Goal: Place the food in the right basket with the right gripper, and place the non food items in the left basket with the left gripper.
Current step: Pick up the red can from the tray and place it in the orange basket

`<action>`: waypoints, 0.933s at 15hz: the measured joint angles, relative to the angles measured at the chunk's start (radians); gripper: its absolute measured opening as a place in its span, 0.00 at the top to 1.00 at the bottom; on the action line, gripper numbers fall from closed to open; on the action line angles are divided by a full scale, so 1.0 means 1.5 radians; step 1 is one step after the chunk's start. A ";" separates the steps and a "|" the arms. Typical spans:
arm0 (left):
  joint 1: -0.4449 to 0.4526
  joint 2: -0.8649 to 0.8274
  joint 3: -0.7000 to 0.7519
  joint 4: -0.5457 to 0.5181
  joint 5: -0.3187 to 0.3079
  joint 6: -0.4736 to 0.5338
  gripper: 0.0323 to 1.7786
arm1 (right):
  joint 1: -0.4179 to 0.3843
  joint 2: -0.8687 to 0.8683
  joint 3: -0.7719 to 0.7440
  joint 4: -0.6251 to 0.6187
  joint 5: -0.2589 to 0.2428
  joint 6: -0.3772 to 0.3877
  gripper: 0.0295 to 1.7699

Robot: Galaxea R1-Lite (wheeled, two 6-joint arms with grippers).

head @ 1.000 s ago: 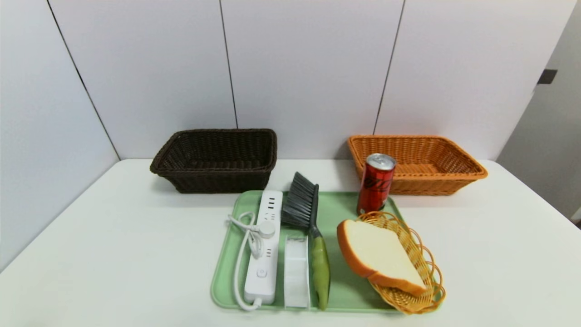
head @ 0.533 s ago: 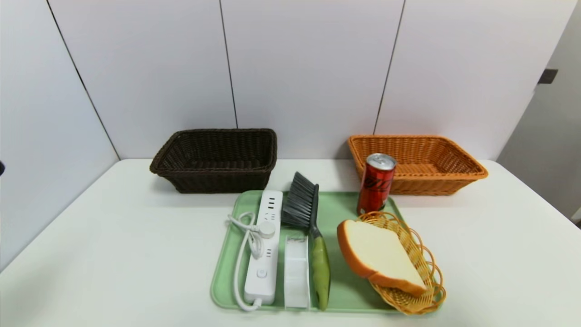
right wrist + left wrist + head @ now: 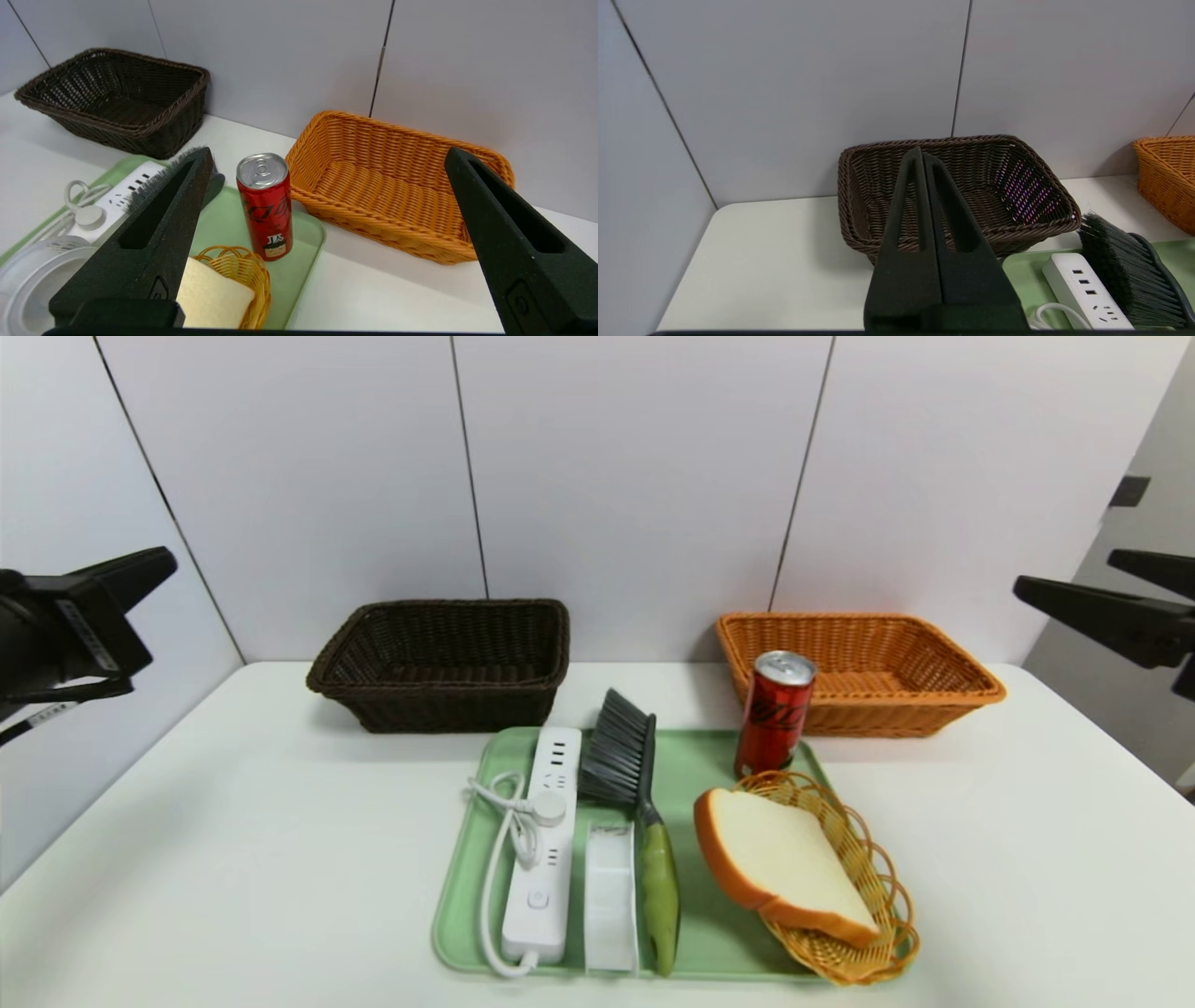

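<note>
Both arms just entered view: left tool (image 3: pixel 140 569) fingers together, right tool (image 3: pixel 322 242) spread wide at head view's right edge. Sorting not begun; all items on tray (image 3: pixel 695 761).

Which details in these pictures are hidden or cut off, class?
- Green plastic tray: its near right corner sits under the small yellow wicker basket in the head view.
- Slice of white bread: cut by the right wrist picture's edge and the right end effector.
- Dark brown wicker basket: floor partly behind the shut left end effector.
</note>
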 joint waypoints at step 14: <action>-0.013 0.091 0.008 -0.008 0.003 0.000 0.99 | 0.054 0.322 0.194 -0.421 0.073 -0.037 0.03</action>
